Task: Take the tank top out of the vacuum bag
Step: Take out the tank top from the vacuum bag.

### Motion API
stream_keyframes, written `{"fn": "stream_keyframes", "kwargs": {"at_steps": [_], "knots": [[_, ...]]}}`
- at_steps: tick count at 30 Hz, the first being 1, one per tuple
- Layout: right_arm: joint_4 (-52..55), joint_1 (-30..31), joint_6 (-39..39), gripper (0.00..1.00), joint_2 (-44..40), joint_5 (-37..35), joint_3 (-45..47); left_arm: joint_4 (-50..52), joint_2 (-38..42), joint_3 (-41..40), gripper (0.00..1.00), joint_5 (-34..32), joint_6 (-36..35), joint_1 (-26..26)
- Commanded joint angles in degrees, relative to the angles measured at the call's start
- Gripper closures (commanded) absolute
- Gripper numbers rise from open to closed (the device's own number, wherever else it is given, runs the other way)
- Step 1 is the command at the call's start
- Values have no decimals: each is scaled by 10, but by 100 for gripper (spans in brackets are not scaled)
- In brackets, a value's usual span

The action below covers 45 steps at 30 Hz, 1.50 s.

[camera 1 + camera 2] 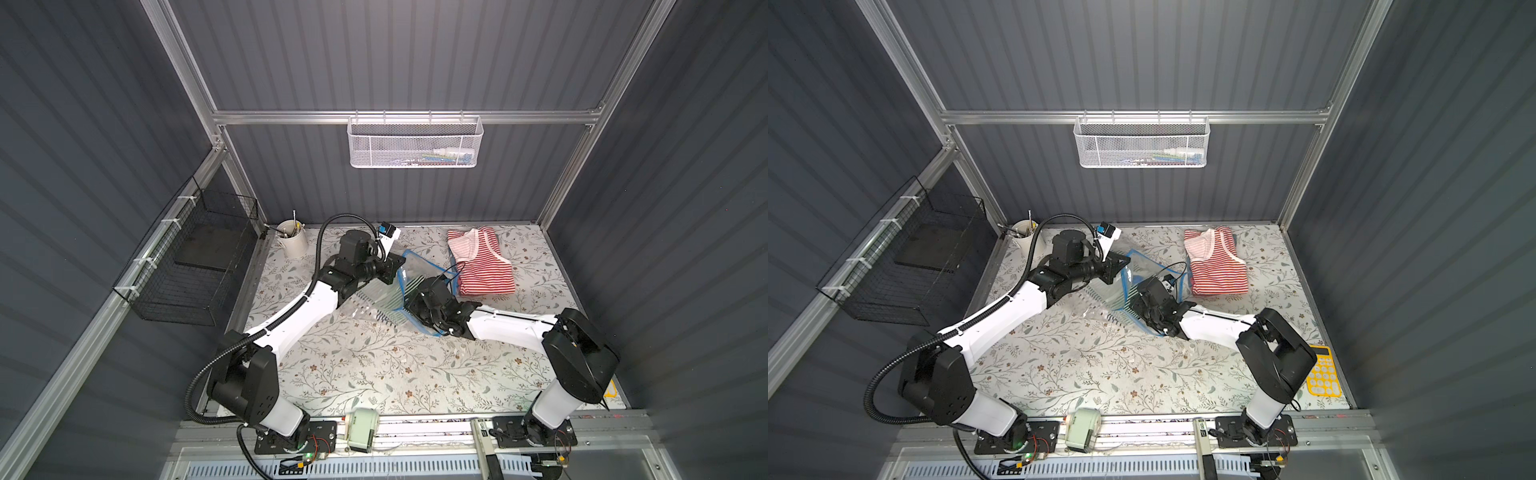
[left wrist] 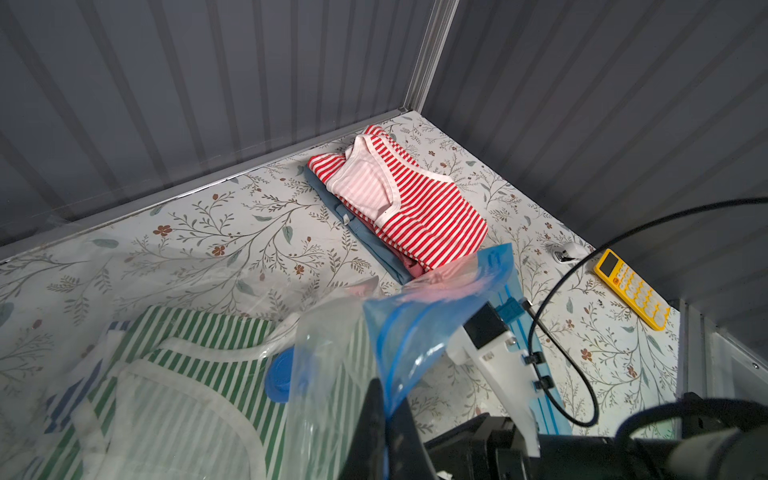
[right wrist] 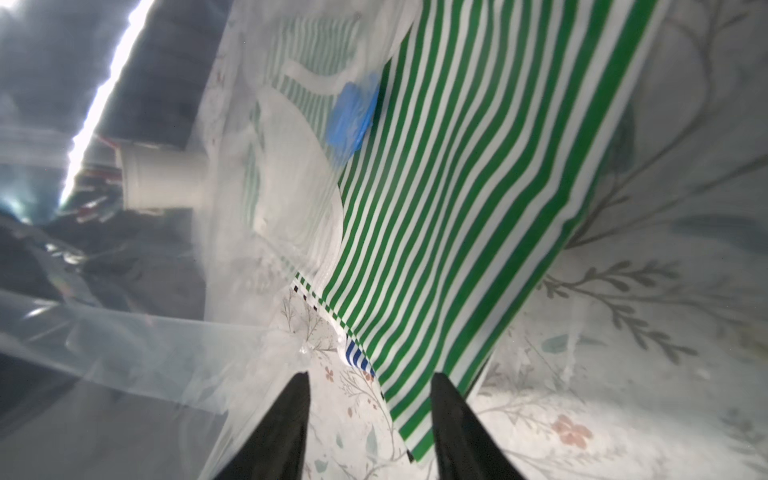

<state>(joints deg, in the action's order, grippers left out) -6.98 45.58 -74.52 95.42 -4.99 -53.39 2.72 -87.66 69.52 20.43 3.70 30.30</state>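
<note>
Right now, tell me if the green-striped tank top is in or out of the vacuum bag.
In. The green-striped tank top lies inside the clear vacuum bag, its blue valve cap over the fabric.

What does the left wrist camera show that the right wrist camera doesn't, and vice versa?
Only the left wrist view: a folded red-striped top, a yellow calculator and the left end effector pinched shut on the vacuum bag at its blue edge. Only the right wrist view: the right end effector, open, with the corner of the green-striped tank top seemingly between its jaws. Both: that tank top inside the clear bag, the round blue valve cap and the floral table.
</note>
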Motion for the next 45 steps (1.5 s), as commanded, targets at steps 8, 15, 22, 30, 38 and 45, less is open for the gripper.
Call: {"fn": "stream_keyframes", "kwargs": {"at_steps": [8,15,22,30,38,45], "knots": [[-32,3,-35,37,20,34,35,-3,-8,8,100,5,6,0],[-71,3,-42,51,58,49,24,-2,-6,7,100,3,5,0],[-88,1,-46,58,74,53,21,-2,-2,6,100,1,3,0],[-66,-1,-34,82,63,54,7,-1,-2,6,100,1,3,0],[-27,-5,-24,83,48,67,-9,0,-1,7,100,0,2,0],[-29,-7,-22,79,48,79,-11,0,-2,7,100,-1,2,1]]}}
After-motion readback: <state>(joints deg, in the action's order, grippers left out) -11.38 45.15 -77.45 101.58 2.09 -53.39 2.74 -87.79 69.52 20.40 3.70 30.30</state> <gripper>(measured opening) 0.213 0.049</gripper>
